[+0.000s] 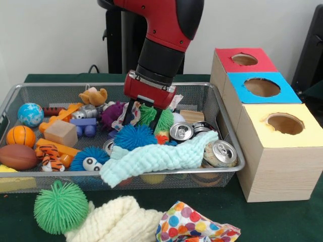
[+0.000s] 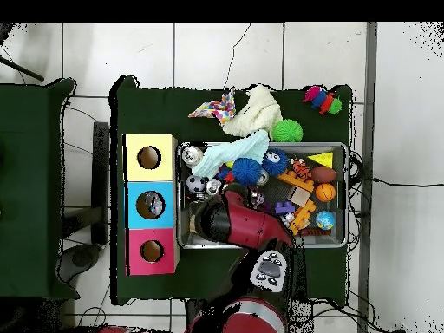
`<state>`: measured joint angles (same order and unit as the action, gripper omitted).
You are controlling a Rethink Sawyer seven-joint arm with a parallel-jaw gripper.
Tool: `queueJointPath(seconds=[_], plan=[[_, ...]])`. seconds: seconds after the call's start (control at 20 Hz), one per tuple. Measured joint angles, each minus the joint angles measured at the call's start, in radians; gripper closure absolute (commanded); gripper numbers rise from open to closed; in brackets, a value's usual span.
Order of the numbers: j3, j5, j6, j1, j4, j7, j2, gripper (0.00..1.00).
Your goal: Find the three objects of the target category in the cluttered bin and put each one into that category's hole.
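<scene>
My gripper [image 1: 142, 117] hangs low inside the wire bin [image 1: 60, 84], open, with its black fingers [image 1: 126, 112] near a green fuzzy ball [image 1: 151, 116]. Just in front lie a blue spiky ball [image 1: 133, 136], a mint cloth [image 1: 159, 157] and silver cans [image 1: 181, 132] [image 1: 220, 153]. Three boxes stand beside the bin, with a red-topped hole [image 1: 244, 59], a blue-topped hole [image 1: 262, 87] and a yellow-topped hole [image 1: 285, 123]. In the overhead view the arm [image 2: 238, 221] hides the gripper, and something small shows inside the blue box's hole [image 2: 153, 205].
The bin's left part holds balls [image 1: 20, 136] [image 1: 30, 114], a wooden block [image 1: 60, 133], a tiger toy [image 1: 50, 154] and other toys. Outside the bin, on the green table, lie a green spiky ball [image 1: 60, 206], a cream knitted cloth [image 1: 116, 222], a polka-dot cloth [image 1: 194, 227] and a caterpillar toy [image 2: 323, 100].
</scene>
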<state>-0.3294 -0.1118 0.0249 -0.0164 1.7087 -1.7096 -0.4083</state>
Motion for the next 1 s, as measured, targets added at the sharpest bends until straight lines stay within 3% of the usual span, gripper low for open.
queueJointPath(seconds=[1.0], plan=[[-0.001,-0.071,0.236,0.007,0.063,-0.001,0.048,0.00]])
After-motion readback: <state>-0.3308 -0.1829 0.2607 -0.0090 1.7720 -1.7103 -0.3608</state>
